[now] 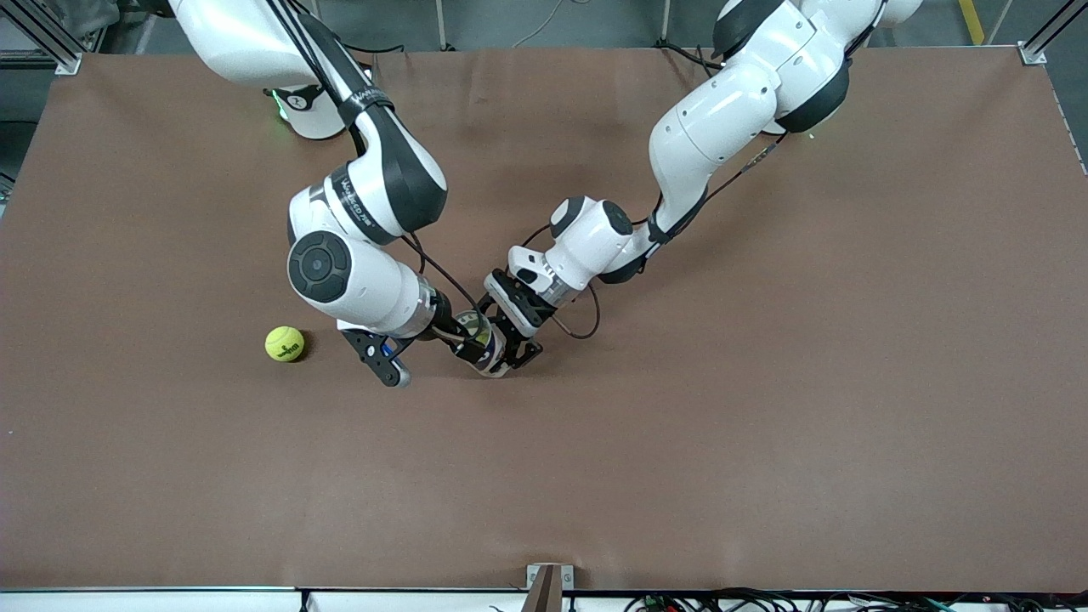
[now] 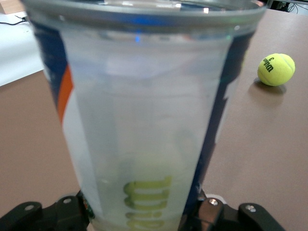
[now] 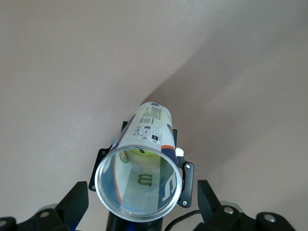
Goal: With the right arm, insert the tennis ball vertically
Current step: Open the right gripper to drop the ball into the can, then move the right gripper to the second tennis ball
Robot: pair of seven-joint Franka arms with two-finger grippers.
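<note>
**Clear tube clasped, one ball inside, one out**

Brown cloth covers the desk (image 1: pixel 765 425). Near its middle stands one clear tube (image 1: pixel 480 342) with a printed label, mouth up and slightly tilted.

The front view alone shows the whole layout. The left arm reaches in from one o'clock of the tube and the right arm from eleven o'clock. A loose ball (image 1: pixel 285 343) lies on the desk at nine o'clock of the tube, well apart from it. That view shows some yellow-green of the ball in the tube.

The right wrist view looks straight down the tube's open mouth. An inner ball (image 3: pixel 139 154) shows yellow-green low inside, partly hidden by the label. The right hand (image 3: pixel 140 185) hangs over the mouth with its fingers (image 3: pixel 77 199) spread wide on either side of the rim, gripping nothing. The left hand (image 3: pixel 144 166) also shows here, its black fingers pressed to the tube's two sides lower down.

The left wrist view is nearly filled by the tube wall. A faint yellow-green patch low behind the plastic marks the inner ball. The loose ball sits by itself on the desk, with dark lettering on it that the front view also shows.

Counted: two balls, one tube, two hands. The left hand is clasped on the tube and the right hand is wide open.
</note>
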